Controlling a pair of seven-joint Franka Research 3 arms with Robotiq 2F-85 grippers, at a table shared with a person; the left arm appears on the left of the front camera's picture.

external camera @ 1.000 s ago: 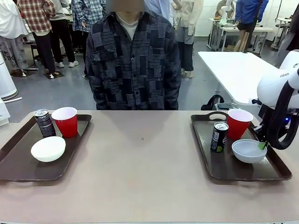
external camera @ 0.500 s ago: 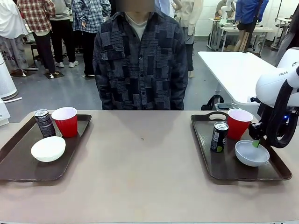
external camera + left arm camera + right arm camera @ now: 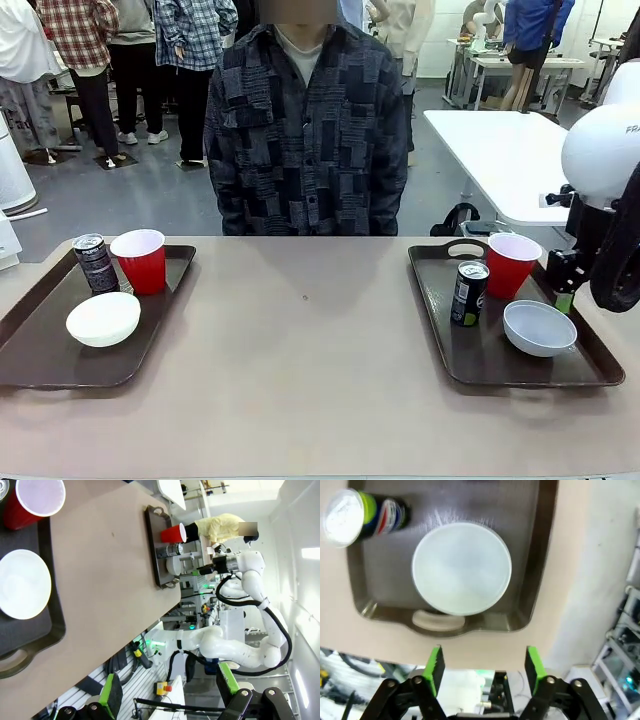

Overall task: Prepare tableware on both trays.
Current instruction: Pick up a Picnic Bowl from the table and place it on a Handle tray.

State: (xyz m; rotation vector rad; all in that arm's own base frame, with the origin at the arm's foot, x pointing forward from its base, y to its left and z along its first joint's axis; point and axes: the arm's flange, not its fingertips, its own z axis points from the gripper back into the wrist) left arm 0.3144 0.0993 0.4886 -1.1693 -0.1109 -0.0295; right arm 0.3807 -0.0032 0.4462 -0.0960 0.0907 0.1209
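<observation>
The right gripper (image 3: 482,667) is hanging above the right tray's (image 3: 585,372) outer edge, its green-padded fingers spread wide with nothing between them. Below it in the right wrist view, the pale grey-blue bowl (image 3: 461,568) is sitting upright on the tray floor beside a cut-out handle (image 3: 438,621), and a black drink can (image 3: 362,511) is standing just beside the bowl. From the front, that bowl (image 3: 539,327) is resting in the near right part of the tray, the can (image 3: 468,293) is standing to its left, and a red cup (image 3: 513,264) is standing behind them, near the far handle.

On the left tray (image 3: 40,372), the white bowl (image 3: 103,318) is lying toward the front, with a second can (image 3: 95,263) and a second red cup (image 3: 140,260) standing side by side behind it.

The left gripper (image 3: 167,692) is holding its fingers wide apart and empty, well off the table edge.

A person in a patterned shirt (image 3: 305,130) is standing at the far side of the table (image 3: 300,350)
</observation>
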